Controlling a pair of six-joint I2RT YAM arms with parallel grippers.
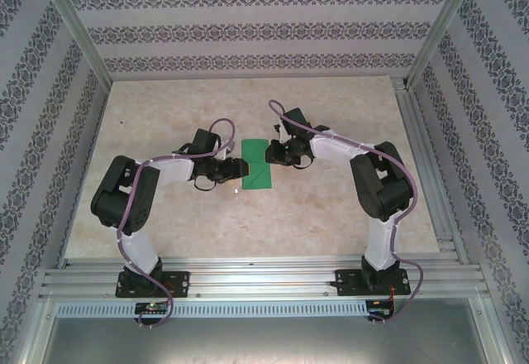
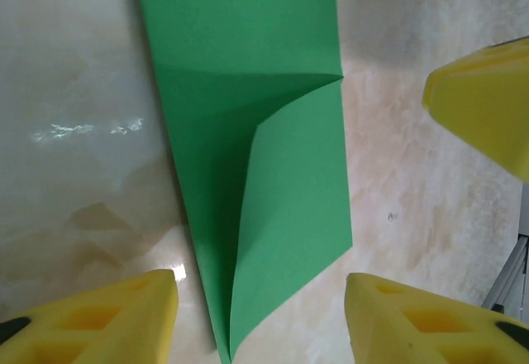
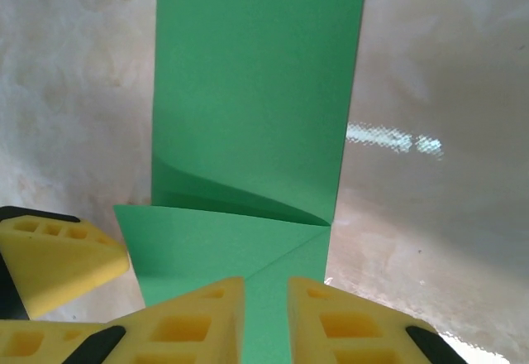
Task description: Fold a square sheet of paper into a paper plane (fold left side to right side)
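Top external: open table (image 1: 248,107) beyond sheet (image 1: 257,165) edges

The pale marbled table (image 1: 165,116) bears the square sheet of paper (image 1: 258,165) — bright green, partly folded, near its middle.

Sheet of paper (image 1: 258,164): bright green throughout, plain and unmarked; a darker green shade is noted beneath its folded flaps, just ahead of the fingers.
Fingers (image 2: 91,318): yellow, backed with black.
Arms (image 1: 132,194): black joints, white links.
Cables (image 1: 124,240): lilac, carried along the arms.
Table (image 1: 331,215): cream, mottled like marble, seen beneath the fingers.
Walls (image 1: 248,29): white, banded with dark grey floral stripes, beyond the arms.
Rails (image 1: 264,277): silver, at the arm bases.
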